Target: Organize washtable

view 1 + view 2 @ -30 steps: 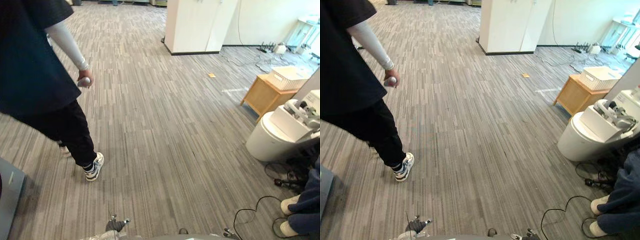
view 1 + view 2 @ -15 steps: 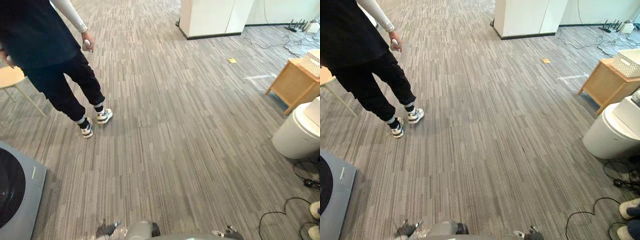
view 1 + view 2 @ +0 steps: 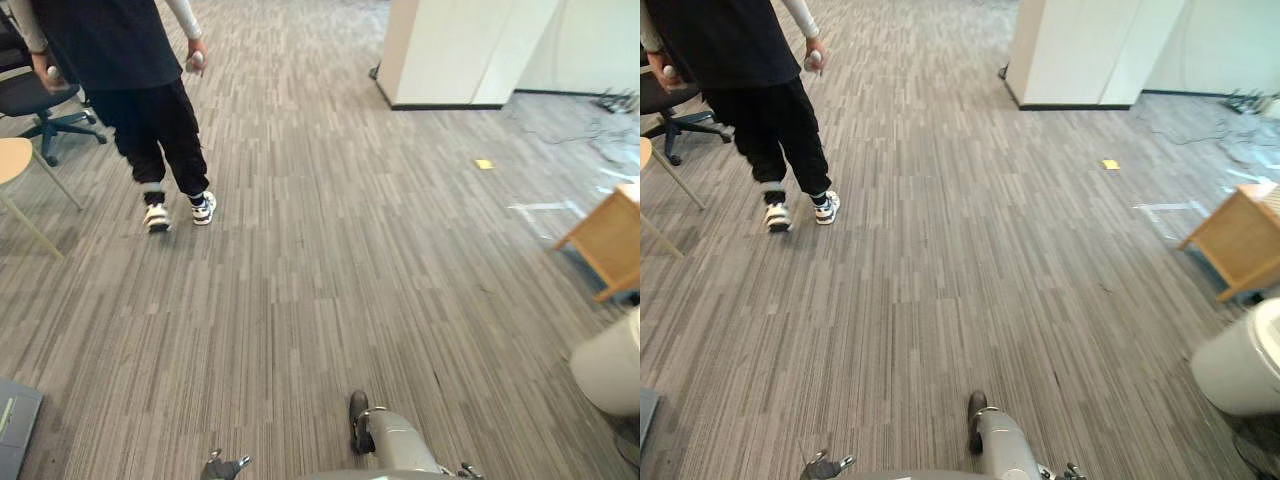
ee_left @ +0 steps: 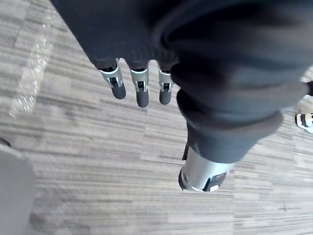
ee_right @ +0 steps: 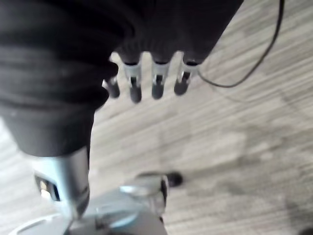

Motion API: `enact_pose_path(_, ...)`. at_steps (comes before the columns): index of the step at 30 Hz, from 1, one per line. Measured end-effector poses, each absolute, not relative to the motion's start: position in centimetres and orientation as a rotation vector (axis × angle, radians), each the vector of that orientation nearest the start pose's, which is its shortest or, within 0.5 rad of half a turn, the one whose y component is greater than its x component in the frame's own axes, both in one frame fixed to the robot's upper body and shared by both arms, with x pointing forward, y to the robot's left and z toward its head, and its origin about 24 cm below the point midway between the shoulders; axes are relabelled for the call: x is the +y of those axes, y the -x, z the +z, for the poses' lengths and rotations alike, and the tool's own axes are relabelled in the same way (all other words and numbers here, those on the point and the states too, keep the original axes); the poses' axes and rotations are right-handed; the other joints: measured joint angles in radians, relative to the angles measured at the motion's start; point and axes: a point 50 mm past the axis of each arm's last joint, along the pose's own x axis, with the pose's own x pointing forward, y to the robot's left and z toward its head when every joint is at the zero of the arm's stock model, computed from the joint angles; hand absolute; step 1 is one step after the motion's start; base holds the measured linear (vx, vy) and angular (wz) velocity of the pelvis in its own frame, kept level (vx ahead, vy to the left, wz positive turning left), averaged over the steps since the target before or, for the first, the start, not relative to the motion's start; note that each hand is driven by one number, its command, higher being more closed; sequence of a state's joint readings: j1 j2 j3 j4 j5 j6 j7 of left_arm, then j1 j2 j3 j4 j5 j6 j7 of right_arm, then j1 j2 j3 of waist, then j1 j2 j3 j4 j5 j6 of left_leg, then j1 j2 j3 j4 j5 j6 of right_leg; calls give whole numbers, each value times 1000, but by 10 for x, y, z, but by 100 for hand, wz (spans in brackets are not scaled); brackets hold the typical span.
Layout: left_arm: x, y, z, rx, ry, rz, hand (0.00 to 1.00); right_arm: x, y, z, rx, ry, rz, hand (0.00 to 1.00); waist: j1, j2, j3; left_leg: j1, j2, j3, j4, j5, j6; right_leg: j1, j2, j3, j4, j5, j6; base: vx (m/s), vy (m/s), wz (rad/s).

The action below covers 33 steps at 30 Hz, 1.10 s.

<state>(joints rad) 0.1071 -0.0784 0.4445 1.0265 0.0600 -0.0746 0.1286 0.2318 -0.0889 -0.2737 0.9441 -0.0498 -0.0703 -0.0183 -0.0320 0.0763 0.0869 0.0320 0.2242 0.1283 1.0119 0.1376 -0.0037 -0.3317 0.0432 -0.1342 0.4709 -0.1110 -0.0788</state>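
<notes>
Grey striped carpet (image 3: 330,250) — left hand (image 4: 141,90) and right hand (image 5: 156,84) hang relaxed, empty.

From the robot's head, the paired eye cameras look forward and down across a grey striped floor (image 3: 330,260). Set side by side, both take in a person (image 3: 130,60) at the far left, a white column (image 3: 460,50) at the top and a wooden table (image 3: 1240,235) at the right edge, each sitting slightly further left in the right eye view. Each wrist camera looks from very close along its own hand, the left hand (image 4: 139,90) and the right hand (image 5: 156,81), down onto that floor.
</notes>
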Motion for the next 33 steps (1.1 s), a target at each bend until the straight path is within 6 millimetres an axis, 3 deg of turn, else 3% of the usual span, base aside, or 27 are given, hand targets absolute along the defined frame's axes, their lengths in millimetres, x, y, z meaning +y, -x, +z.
enact_pose_path(1,189,-77,-163,1073,157,517,0,-229,-52,-157,1101,21,-353,0,12,-1,7,-79,56,48,157,-67,36,97,17,22,-43,-28,-8,736,-94,-34)
enact_pose_path(3,194,-81,-159,1032,151,528,0,-225,-53,-158,1105,11,-346,0,34,-27,14,-196,70,80,238,-165,36,240,8,56,-123,-62,-5,804,-50,-36)
enact_pose_path(5,198,-89,-154,971,125,505,0,-225,-60,-157,1093,29,-325,0,54,-29,13,-354,50,115,111,-256,11,369,-5,97,-203,-121,14,709,55,-38)
enact_pose_path(6,200,-91,-152,959,110,487,0,-224,-66,-157,1086,42,-305,0,54,-31,12,-408,21,127,-63,-278,-15,411,-19,111,-220,-151,26,472,82,-25)
enact_pose_path(7,201,-92,-152,957,103,484,0,-223,-67,-157,1083,45,-299,0,54,-32,12,-416,9,127,-117,-280,-18,421,-25,114,-224,-159,32,620,168,-31)
enact_pose_path(8,204,-92,-152,956,81,470,0,-222,-75,-156,1068,57,-277,0,59,-35,12,-440,-33,130,-357,-274,-26,454,-43,135,-235,-190,43,522,172,-46)
enact_pose_path(9,206,-89,-152,964,64,464,0,-221,-77,-157,1071,57,-270,0,71,-39,8,-438,-75,123,-608,-241,-66,489,-65,162,-244,-228,57,657,226,-57)
enact_pose_path(10,208,-86,-152,971,52,459,0,-221,-74,-158,1086,59,-268,0,82,-42,3,-439,-85,113,-658,-174,-63,510,-73,177,-254,-247,55,750,287,-78)
enact_pose_path(11,213,-71,-155,1017,30,461,0,-215,-67,-162,1120,44,-261,0,103,-80,-29,-431,-123,127,-639,-128,5,535,-103,220,-252,-263,44,790,285,-43)
enact_pose_path(12,218,-65,-157,1044,17,470,0,-209,-62,-164,1136,17,-264,0,93,-101,-54,-440,-149,128,-603,-173,38,511,-128,237,-190,-247,46,976,341,-7)
enact_pose_path(13,223,-59,-158,1068,4,475,0,-206,-55,-167,1151,-18,-291,0,78,-126,-59,-441,-179,122,-549,-229,83,455,-146,255,-29,-226,90,821,275,44)
enact_pose_path(14,226,-55,-159,1083,-5,476,0,-204,-53,-167,1158,-38,-307,0,71,-142,-59,-431,-197,122,-525,-265,92,428,-152,269,72,-210,125,943,303,54)
enact_pose_path(15,231,-49,-160,1114,-18,485,0,-199,-45,-170,1188,-75,-332,0,66,-171,-54,-395,-228,128,-486,-331,115,367,-155,319,294,-133,243,760,220,33)
enact_pose_path(16,235,-41,-162,1153,-27,489,0,-197,-41,-172,1208,-88,-332,0,62,-174,-45,-333,-247,136,-473,-383,128,312,-145,360,498,-37,352,698,158,19)
enact_pose_path(18,232,-37,-163,1179,-33,472,0,-201,-42,-171,1198,-94,-353,0,48,-163,-37,-218,-257,132,-503,-423,134,252,-152,323,669,-26,336,614,127,-16)
enact_pose_path(19,226,-37,-164,1182,-27,452,0,-207,-40,-169,1178,-93,-381,0,47,-131,-29,-81,-256,130,-593,-449,125,167,-151,248,745,-74,239,652,131,-37)
enact_pose_path(20,223,-41,-165,1174,-19,448,0,-210,-41,-167,1155,-92,-396,0,45,-119,-25,-13,-252,129,-648,-456,116,110,-145,201,739,-106,195,612,114,-35)
enact_pose_path(23,215,-58,-164,1135,0,422,0,-214,-38,-163,1123,-84,-422,0,39,-94,-23,118,-236,112,-726,-500,80,-43,-143,58,511,-149,153,446,42,7)
enact_pose_path(25,211,-71,-162,1102,8,410,0,-210,-30,-164,1152,-89,-419,0,18,-86,-26,195,-224,79,-758,-538,62,-83,-149,-16,136,-104,120,642,-49,59)
enact_pose_path(26,205,-75,-162,1091,21,402,0,-208,-27,-165,1171,-87,-408,0,11,-86,-27,244,-222,61,-797,-552,44,-95,-142,-15,-41,-46,110,664,-101,56)
enact_pose_path(27,201,-75,-163,1093,32,397,0,-207,-26,-165,1176,-81,-398,0,3,-82,-29,267,-215,54,-814,-559,31,-101,-134,-12,-94,-25,104,739,-141,72)
enact_pose_path(28,191,-73,-165,1102,58,388,0,-208,-25,-166,1186,-69,-386,0,-15,-72,-33,303,-195,27,-807,-566,9,-106,-118,1,-65,48,79,792,-197,71)
enact_pose_path(29,189,-78,-164,1085,62,385,0,-208,-21,-166,1204,-59,-376,0,-12,-74,-34,285,-171,8,-708,-559,-9,-102,-107,17,-16,131,59,792,-221,59)
enact_pose_path(30,188,-80,-163,1079,67,385,0,-212,-22,-165,1200,-50,-380,0,-6,-63,-35,265,-148,7,-632,-552,-21,-96,-103,12,16,110,74,784,-231,25)
enact_pose_path(31,182,-81,-164,1077,98,398,0,-219,-25,-164,1189,-33,-384,0,-4,-37,-36,196,-99,7,-439,-486,-41,-65,-78,-10,44,47,63,607,-175,4)
enact_pose_path(32,182,-81,-164,1073,118,419,0,-220,-26,-163,1185,-28,-383,0,-5,-27,-32,152,-82,7,-336,-417,-28,-49,-71,-18,58,19,59,747,-206,-4)
enact_pose_path(33,181,-80,-164,1068,157,458,0,-225,-28,-162,1172,-20,-390,0,-8,-9,-22,70,-35,12,-139,-202,-14,9,-54,-25,50,-24,41,719,-201,-16)
